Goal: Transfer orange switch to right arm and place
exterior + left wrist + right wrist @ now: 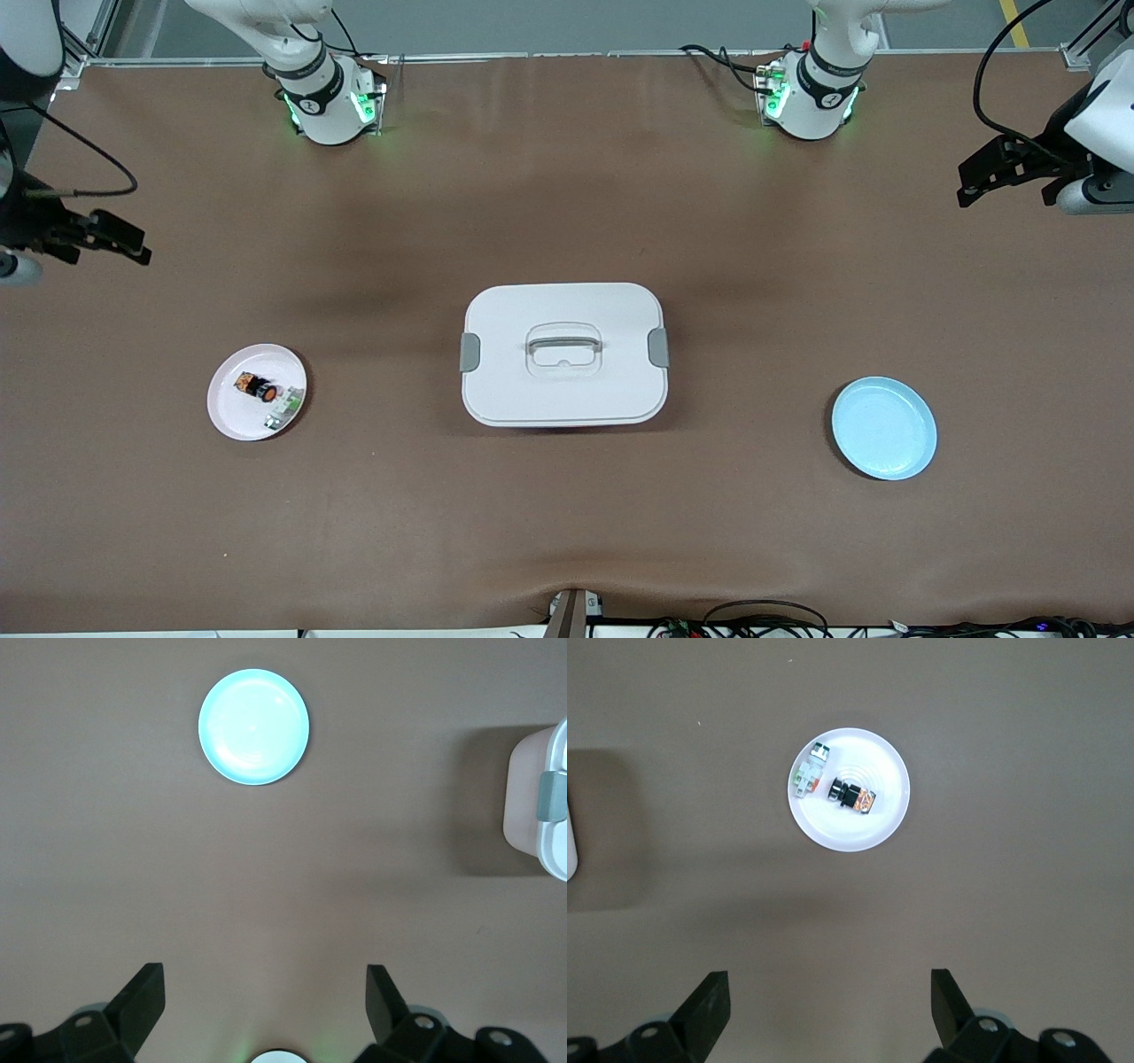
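The orange switch (255,385) lies on its side in a pale pink plate (233,414) toward the right arm's end of the table, beside a small white-and-green part (283,409). The right wrist view shows the switch (852,797) and the plate (850,835) from above. My right gripper (137,248) hangs open and empty above the table's end, well apart from the plate; it also shows in its wrist view (830,992). My left gripper (966,184) hangs open and empty above the other end of the table; it also shows in its wrist view (266,992).
A white lidded box (564,354) with grey clips and a handle sits mid-table; its edge shows in the left wrist view (540,802). A light blue plate (883,428) lies toward the left arm's end, also in the left wrist view (253,726). Brown table surface lies between them.
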`<state>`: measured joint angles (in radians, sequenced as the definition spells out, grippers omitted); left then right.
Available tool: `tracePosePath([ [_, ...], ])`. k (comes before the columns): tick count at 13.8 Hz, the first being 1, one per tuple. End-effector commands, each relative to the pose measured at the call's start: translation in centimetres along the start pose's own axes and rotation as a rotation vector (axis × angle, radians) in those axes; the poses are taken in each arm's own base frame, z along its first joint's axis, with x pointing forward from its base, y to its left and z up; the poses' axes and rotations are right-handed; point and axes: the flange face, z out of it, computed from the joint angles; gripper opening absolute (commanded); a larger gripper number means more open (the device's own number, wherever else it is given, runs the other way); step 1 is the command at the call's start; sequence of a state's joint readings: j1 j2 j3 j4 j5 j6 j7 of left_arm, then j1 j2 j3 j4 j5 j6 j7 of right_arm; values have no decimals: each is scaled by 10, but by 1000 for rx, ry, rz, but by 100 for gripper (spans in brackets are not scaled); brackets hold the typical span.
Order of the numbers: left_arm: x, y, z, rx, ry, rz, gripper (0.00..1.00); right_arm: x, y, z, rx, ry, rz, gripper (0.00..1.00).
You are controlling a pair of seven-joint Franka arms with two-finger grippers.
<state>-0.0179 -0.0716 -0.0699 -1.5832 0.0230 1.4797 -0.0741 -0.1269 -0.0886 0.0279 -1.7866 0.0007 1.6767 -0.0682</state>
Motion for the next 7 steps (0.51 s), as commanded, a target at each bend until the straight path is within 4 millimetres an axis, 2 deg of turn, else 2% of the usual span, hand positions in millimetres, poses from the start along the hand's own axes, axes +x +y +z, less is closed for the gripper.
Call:
tracePosePath([
  [1, -9, -1, -7, -15, 5, 20, 100, -25, -1, -20, -7, 21, 6, 100],
  [3, -9, -3, -7, -16, 5, 17, 100, -32, -4, -31, -4, 20, 3, 100],
  [7, -9, -3, -8, -16, 8, 17, 100, -25, -5, -59, -7, 56, 0, 100],
])
